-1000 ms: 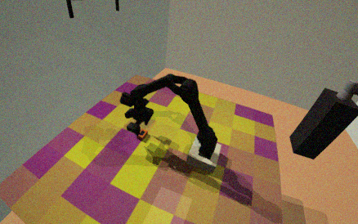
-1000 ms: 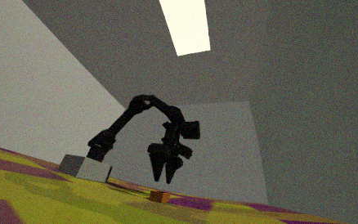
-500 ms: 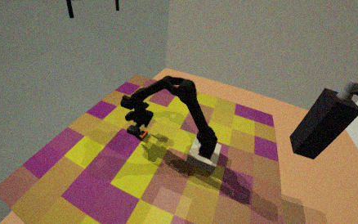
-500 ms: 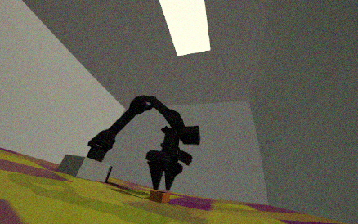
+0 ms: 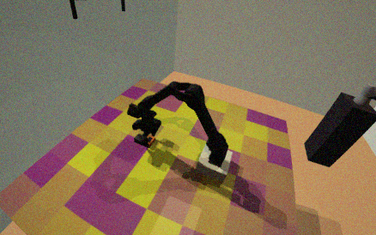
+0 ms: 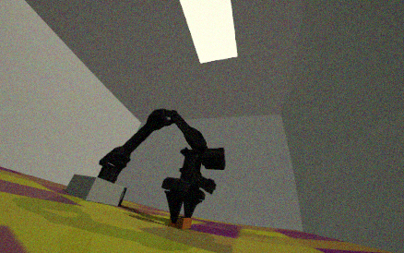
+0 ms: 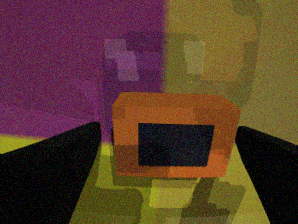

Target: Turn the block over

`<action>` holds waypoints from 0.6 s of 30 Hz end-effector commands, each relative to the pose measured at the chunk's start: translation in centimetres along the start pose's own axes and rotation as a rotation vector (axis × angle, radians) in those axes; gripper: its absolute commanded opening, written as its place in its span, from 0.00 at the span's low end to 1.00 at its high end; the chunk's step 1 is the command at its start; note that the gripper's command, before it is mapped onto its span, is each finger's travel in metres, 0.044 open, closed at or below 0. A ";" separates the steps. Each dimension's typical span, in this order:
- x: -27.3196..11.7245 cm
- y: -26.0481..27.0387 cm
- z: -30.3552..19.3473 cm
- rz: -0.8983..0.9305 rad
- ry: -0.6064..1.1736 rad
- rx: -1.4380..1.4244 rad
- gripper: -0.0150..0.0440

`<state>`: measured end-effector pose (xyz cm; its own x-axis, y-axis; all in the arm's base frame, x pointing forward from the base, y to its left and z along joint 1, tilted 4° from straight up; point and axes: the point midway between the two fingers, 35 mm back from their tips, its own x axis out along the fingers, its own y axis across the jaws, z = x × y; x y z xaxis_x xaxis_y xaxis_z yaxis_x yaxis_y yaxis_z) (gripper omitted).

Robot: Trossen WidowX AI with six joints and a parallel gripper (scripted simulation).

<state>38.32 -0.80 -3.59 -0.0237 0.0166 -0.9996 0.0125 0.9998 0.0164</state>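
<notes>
Plain grey walls (image 5: 87, 64) enclose the room. A bright rectangular ceiling light (image 6: 208, 28) glows overhead. The chequered floor (image 5: 87, 206) is purple and yellow.

From the top view, the claw (image 5: 144, 139) covers most of your block (image 5: 150, 140); only an orange sliver shows. In the wrist view both fingertips are in sight beside it, with a gap at the left one, so you can tell they aren't gripping it yet.
</notes>
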 end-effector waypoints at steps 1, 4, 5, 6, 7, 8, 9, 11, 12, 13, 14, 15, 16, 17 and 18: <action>0.2 0.0 -0.1 -0.003 0.002 -0.003 0.78; 0.2 0.0 -0.1 -0.003 0.002 -0.003 0.71; 0.2 0.0 -0.1 -0.003 0.002 -0.003 0.70; 0.2 0.0 -0.1 -0.003 0.002 -0.003 0.69; 0.2 0.0 -0.1 -0.003 0.002 -0.003 0.68; 0.2 0.0 -0.1 -0.003 0.002 -0.003 0.67; 0.2 0.0 -0.1 -0.003 0.002 -0.003 0.65; 0.2 0.0 -0.1 -0.003 0.002 -0.003 0.63; 0.2 0.0 -0.1 -0.003 0.002 -0.003 0.62; 0.2 0.0 -0.1 -0.003 0.002 -0.003 0.61; 0.2 0.0 -0.1 -0.003 0.002 -0.003 0.60; 0.2 0.0 -0.1 -0.003 0.002 -0.003 0.59; 0.2 0.0 -0.1 -0.003 0.002 -0.003 0.57; 0.2 0.0 -0.1 -0.003 0.002 -0.003 0.56; 0.2 0.0 -0.1 -0.003 0.002 -0.003 0.55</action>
<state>38.23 -0.81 -3.73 -0.0255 0.0157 -0.9996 0.0125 0.9998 0.0154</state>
